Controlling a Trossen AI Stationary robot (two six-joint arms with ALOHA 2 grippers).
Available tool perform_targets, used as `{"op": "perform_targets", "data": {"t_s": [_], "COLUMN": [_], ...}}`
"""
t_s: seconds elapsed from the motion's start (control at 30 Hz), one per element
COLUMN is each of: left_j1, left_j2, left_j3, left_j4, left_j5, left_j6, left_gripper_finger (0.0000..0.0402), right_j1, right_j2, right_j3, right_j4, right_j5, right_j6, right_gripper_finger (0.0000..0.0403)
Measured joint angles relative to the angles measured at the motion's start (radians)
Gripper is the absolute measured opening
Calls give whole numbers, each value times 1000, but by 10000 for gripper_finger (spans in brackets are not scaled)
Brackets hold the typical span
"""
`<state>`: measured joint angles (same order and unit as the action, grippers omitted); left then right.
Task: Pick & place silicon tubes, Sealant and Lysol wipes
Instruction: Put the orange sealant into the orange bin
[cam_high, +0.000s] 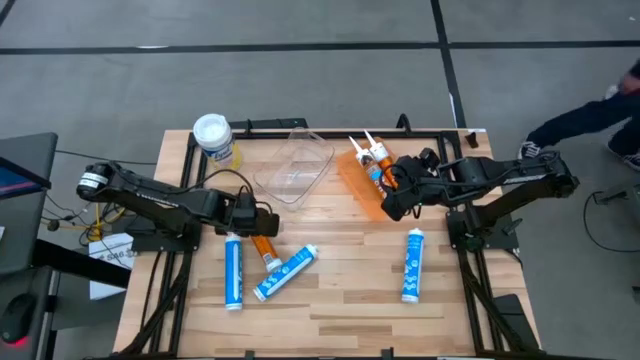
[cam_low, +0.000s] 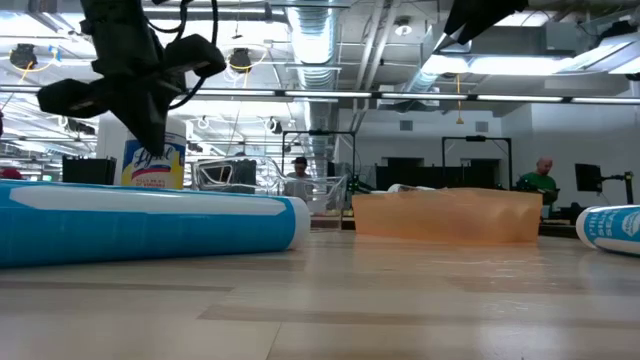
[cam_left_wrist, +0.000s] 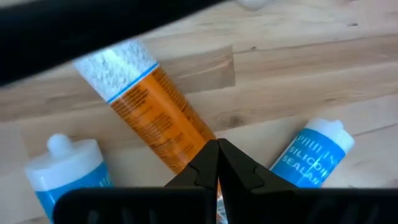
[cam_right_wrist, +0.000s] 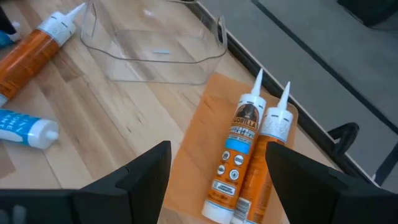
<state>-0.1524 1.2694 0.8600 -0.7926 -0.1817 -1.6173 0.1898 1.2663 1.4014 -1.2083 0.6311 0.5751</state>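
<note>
Two arms share the table in the high view. The left gripper (cam_high: 262, 222) hangs over the orange tube (cam_high: 264, 248) near the middle, with three blue tubes lying flat on the boards: one (cam_high: 233, 272) at its seven o'clock, one (cam_high: 286, 272) at its five o'clock, touching the orange tube, and one (cam_high: 412, 265) well apart towards four o'clock. The right gripper (cam_high: 392, 205) hovers at the near end of the orange tray (cam_high: 352, 180), where two nozzled sealant tubes (cam_high: 374, 165) lie side by side, seemingly sorted there already. The clear bin (cam_high: 293, 165) sits at the tray's nine o'clock, and the Lysol wipes (cam_high: 214, 139) stand upright at the table's far-left corner, at eleven o'clock from the left gripper and well away from both.

From the low view, the left arm (cam_low: 135, 70) hangs above a blue tube (cam_low: 150, 225) lying across the foreground; the wipes canister (cam_low: 155, 162) shows behind it, and the orange tray (cam_low: 446, 215) sits farther right.

At the left wrist, the fingers (cam_left_wrist: 205, 167) meet at their tips, closed and holding nothing, directly above the orange tube (cam_left_wrist: 152, 115), with blue tubes either side. My judgement is that it must open before grasping.

At the right wrist, the fingers (cam_right_wrist: 149, 165) stand wide apart and empty, above the tray (cam_right_wrist: 202, 149) end; the two sealant tubes (cam_right_wrist: 239, 152) lie just beyond them, pointing at one o'clock.
</note>
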Motion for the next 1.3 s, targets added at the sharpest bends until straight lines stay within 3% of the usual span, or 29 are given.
{"op": "perform_targets", "data": {"t_s": [0.2, 0.43, 0.9, 1.1, 1.3], "left_j1": [2, 2, 2, 2, 2], "left_j2": [0, 0, 0, 0, 0], "left_j3": [0, 0, 0, 0, 0], "left_j4": [0, -2, -77, -82, -82], "left_j5": [-22, 46, -7, -12, -43], "left_j6": [8, -1, -103, -104, -79], "left_gripper_finger": [0, 0, 3, 33, 88], "right_j1": [0, 0, 0, 0, 0], "right_j2": [0, 0, 0, 0, 0], "right_j3": [0, 0, 0, 0, 0], "right_j4": [0, 0, -7, -7, -7], "right_j5": [0, 0, -2, -2, -3], "right_j6": [-8, -11, -11, -11, -11], "right_gripper_finger": [255, 255, 255, 255, 255]}}
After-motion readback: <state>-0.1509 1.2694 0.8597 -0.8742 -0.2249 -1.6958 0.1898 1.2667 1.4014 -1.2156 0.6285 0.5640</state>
